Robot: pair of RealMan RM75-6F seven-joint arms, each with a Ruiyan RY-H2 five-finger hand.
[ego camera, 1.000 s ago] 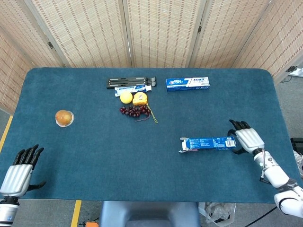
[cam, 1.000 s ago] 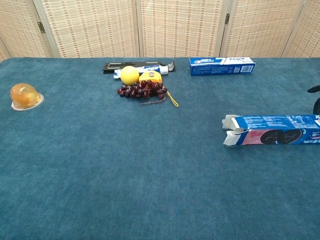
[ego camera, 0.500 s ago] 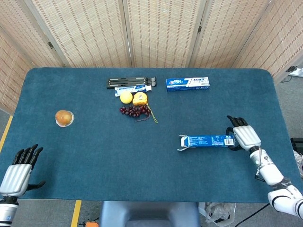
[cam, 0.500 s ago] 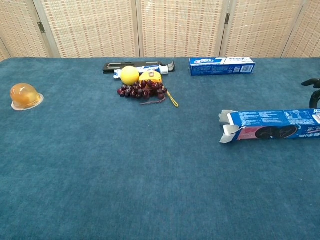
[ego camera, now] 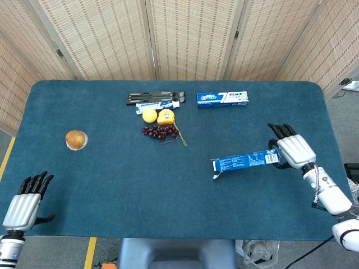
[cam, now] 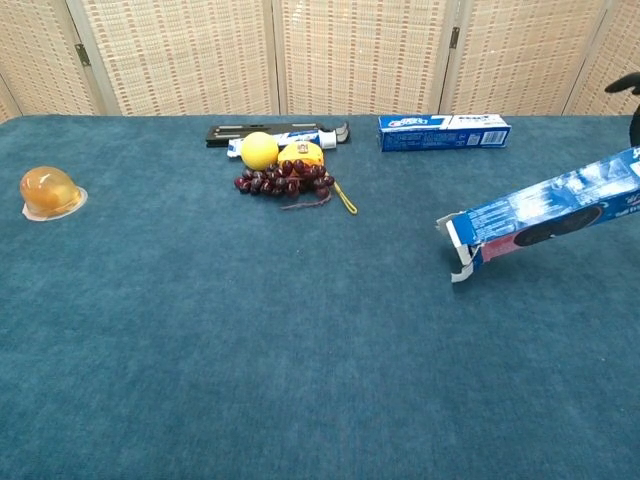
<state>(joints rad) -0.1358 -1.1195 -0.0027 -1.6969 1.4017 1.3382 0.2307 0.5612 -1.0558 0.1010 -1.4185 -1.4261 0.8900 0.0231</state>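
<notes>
Box (ego camera: 245,161): your right hand (ego camera: 293,150) grips its right end between thumb and index finger. Compared with the pictures of a second ago, that end has risen; the box now tilts, open flaps down toward the table (ego camera: 112,190), where earlier it lay flat. In the chest view the box (cam: 545,213) slopes upward to the right edge of the picture, and whether the flaps touch the cloth cannot be told. Judgement: the lift has begun and the grip appears secure, but loose contents could slide toward the open low end.

Left hand (ego camera: 23,204) rests at the near left corner, fingers extended and slightly apart, holding nothing; it has not moved.

Open room: the near and middle cloth between the two hands carries nothing, so you have wide clearance to the left of the box. The right table edge lies near your right hand; keep the wrist inboard.

Farther back: jelly cup (ego camera: 76,139) at the left; grapes (ego camera: 160,131), lemon (ego camera: 149,115), tape measure (ego camera: 165,117) and black tool (ego camera: 154,97) clustered at centre; toothpaste carton (ego camera: 222,98) beyond the box, well apart from it.
</notes>
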